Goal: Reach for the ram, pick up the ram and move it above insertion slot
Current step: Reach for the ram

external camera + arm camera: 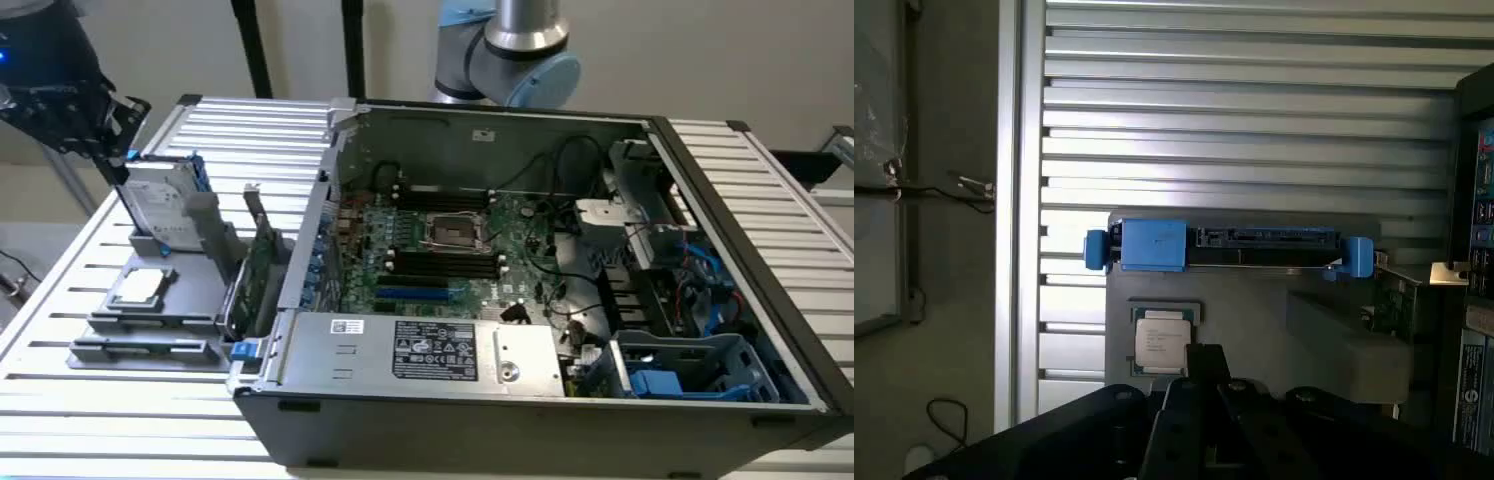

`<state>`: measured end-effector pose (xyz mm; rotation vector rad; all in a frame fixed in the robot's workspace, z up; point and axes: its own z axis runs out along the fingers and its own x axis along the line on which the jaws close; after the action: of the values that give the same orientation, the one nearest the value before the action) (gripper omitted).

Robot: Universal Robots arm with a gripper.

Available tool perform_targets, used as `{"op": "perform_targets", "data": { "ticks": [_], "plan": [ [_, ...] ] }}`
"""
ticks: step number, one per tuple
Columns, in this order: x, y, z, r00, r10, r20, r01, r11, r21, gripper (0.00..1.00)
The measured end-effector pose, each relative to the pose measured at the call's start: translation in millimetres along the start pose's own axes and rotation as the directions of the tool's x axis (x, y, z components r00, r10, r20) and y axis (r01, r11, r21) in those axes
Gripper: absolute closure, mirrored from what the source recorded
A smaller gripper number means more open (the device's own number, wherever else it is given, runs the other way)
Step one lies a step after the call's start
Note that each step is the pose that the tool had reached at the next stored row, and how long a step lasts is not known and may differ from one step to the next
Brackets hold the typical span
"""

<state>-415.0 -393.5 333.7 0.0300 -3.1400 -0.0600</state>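
Note:
My gripper (94, 135) hangs at the exterior view's far left, above the back end of a grey parts holder (187, 300) beside the computer case. In the wrist view its black fingers (1199, 375) are pressed together and shut on nothing. The ram (144, 350) shows as a long thin dark strip on edge in the holder's front groove, well away from my gripper. The insertion slots (441, 265) are long black sockets on the motherboard, on both sides of the processor socket (451, 232).
The holder also carries an upright hard drive in a blue caddy (1234, 247), a processor chip (1161, 340) and a bigger green expansion card (254, 285). A short blue slot (411, 295) lies near the black sockets. The case walls (320, 200) and cables (587, 300) crowd the motherboard.

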Motion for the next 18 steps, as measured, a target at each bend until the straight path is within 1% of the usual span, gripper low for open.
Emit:
{"op": "perform_targets", "data": {
  "ticks": [14, 16, 18],
  "plan": [
    [0.0, -0.2, -0.1, 1.0, 0.0, -0.0003, 0.0, 1.0, 0.0001, 0.89],
    [-0.4, -5.7, -0.2, 1.0, 0.0, -0.0002, 0.0, 1.0, 0.0001, 0.89],
    [-1.9, -14.6, -0.3, 1.0, 0.0, -0.0001, 0.0, 1.0, -0.0001, 0.89]
  ]
}}
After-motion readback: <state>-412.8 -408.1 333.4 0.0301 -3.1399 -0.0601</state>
